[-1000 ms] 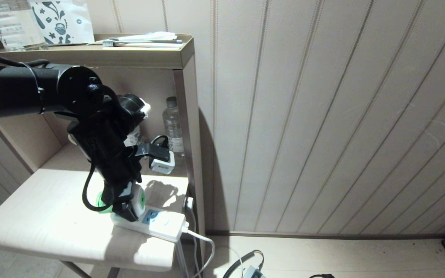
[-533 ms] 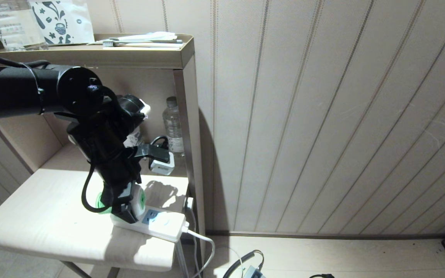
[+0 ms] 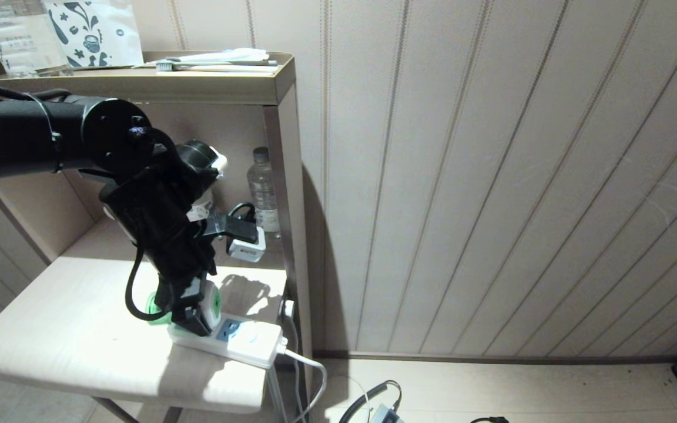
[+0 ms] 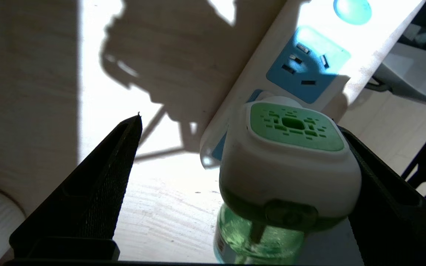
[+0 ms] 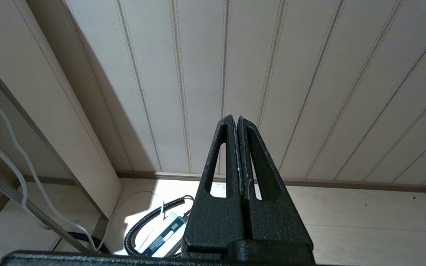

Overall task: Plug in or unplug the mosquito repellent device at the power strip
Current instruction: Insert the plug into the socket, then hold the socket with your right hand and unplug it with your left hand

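Reaching in from the left edge of the head frame, my left gripper hangs over the pale wood-grain table, its jaws spread wide and released. In the wrist view one ribbed black finger stands clear of the mosquito repellent device; the other touches or nearly touches its rounded white head, I cannot tell which. That head carries a green square face with slotted vents, and the translucent green bottle below is cut off by the frame edge. The device sits plugged into the flat white power strip, lower centre of the head frame, largely hidden there by my arm. My right gripper is clenched, pointing at the striped wall panelling.
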`<state>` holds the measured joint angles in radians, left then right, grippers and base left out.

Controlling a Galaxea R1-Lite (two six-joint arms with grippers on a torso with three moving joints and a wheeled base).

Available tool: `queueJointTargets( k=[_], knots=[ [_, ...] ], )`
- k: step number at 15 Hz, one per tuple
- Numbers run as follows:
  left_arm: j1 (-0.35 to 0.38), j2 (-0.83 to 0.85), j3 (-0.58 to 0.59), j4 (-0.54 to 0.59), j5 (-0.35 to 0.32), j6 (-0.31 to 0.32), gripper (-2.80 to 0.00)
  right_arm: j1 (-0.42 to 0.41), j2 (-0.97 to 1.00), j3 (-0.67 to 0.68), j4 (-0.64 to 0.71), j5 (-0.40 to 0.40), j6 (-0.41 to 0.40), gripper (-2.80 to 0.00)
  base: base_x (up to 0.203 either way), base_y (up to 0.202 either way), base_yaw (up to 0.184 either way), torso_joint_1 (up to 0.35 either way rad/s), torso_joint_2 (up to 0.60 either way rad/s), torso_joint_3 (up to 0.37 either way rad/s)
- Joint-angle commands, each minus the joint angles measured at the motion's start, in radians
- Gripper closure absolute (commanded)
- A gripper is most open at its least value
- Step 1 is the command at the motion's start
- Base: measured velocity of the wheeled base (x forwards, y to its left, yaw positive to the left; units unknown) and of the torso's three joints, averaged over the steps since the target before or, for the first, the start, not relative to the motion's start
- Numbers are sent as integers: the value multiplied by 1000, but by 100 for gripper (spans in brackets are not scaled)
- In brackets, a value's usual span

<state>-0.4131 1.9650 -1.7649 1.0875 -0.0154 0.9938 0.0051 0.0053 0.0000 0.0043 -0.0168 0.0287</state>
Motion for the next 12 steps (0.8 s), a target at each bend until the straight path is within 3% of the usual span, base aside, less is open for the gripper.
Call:
queueJointTargets(
  k=[1,8,12],
  knots=[
    [11,-44,-3,-13,-14,3,-280,-1,1,0,0,0,0,0,0,0,0,0,0,0],
    [62,-157,10,-46,-39,6,-280,-1,1,0,0,0,0,0,0,0,0,0,0,0],
    [115,-277,10,-55,-104,3,-280,-1,1,0,0,0,0,0,0,0,0,0,0,0]
  ],
)
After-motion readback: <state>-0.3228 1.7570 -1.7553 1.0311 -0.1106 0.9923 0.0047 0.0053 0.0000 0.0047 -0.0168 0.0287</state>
